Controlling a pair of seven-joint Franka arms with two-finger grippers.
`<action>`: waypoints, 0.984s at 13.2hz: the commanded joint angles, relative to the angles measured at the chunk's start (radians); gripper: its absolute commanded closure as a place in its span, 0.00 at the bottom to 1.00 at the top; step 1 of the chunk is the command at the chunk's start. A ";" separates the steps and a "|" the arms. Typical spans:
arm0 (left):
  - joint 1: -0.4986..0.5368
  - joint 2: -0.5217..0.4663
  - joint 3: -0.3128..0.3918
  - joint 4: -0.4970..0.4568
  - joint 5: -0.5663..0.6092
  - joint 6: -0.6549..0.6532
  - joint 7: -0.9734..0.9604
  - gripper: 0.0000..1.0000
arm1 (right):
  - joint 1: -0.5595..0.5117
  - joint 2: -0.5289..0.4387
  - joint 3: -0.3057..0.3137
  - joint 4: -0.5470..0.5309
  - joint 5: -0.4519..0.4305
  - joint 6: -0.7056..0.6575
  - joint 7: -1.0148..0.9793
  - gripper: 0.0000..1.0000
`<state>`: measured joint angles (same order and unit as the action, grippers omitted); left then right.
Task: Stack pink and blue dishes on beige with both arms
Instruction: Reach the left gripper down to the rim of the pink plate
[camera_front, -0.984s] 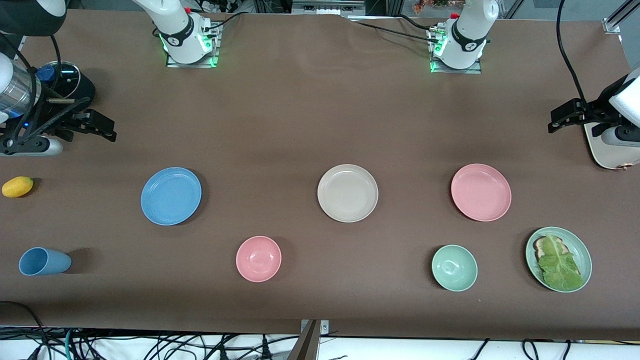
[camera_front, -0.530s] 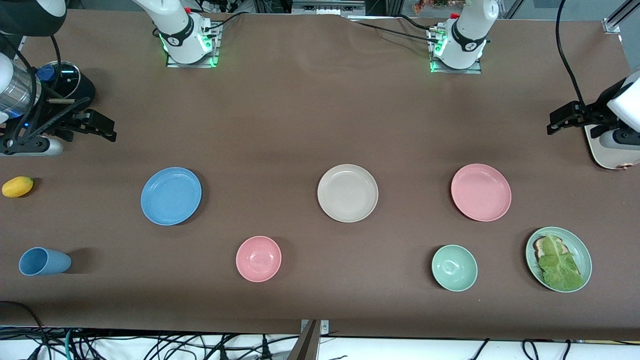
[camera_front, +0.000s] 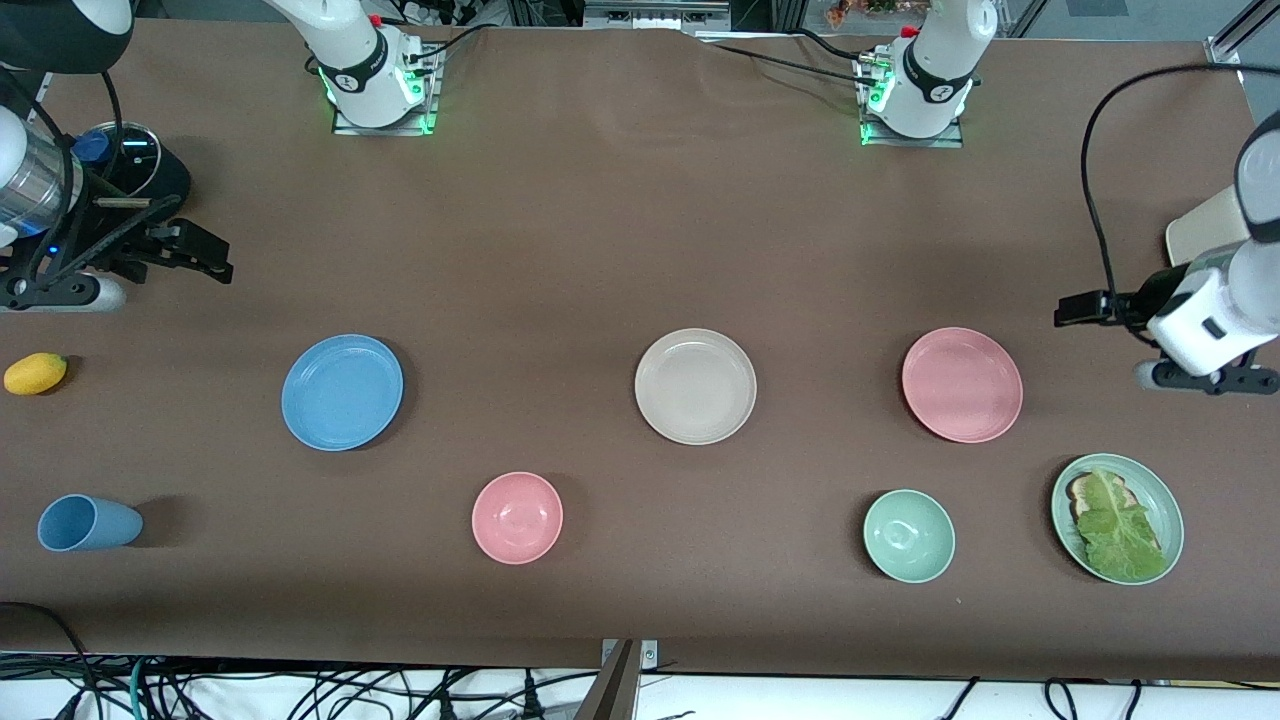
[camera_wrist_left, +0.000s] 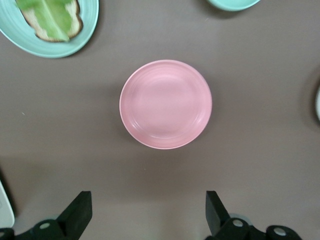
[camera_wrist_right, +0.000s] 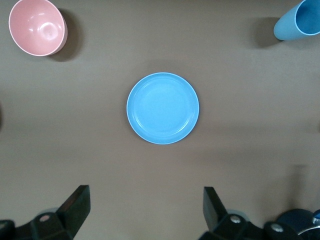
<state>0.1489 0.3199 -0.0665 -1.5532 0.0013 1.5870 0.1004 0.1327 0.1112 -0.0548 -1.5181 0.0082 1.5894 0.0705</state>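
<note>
- Brown desk (camera_front: 600, 250) carries three plates in a row.
- Left hand (camera_wrist_left: 145, 215), fingers wide, hangs beside the pink plate (camera_front: 962, 384), seemingly lining up a rim grasp.
- Right hand (camera_wrist_right: 145, 212), also wide, waits near the blue plate (camera_front: 342, 392).
- Beige plate (camera_front: 695, 386) sits between them, bare.

Brown cloth (camera_front: 600, 230) covers the table; tangled black cables (camera_front: 300, 690) lie below its near edge; lighting even.
</note>
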 joint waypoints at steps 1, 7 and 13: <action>0.044 0.135 -0.001 0.091 0.003 -0.019 -0.005 0.00 | -0.005 -0.002 0.001 0.003 -0.001 -0.003 -0.015 0.00; 0.067 0.243 -0.003 0.071 0.008 0.154 0.005 0.00 | -0.007 -0.002 0.001 0.003 -0.001 -0.003 -0.014 0.00; 0.101 0.243 -0.003 -0.174 0.009 0.494 0.010 0.00 | -0.005 -0.002 0.001 0.003 -0.001 -0.005 -0.014 0.00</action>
<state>0.2397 0.5865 -0.0630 -1.6284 0.0015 1.9822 0.1025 0.1326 0.1114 -0.0555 -1.5184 0.0082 1.5892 0.0705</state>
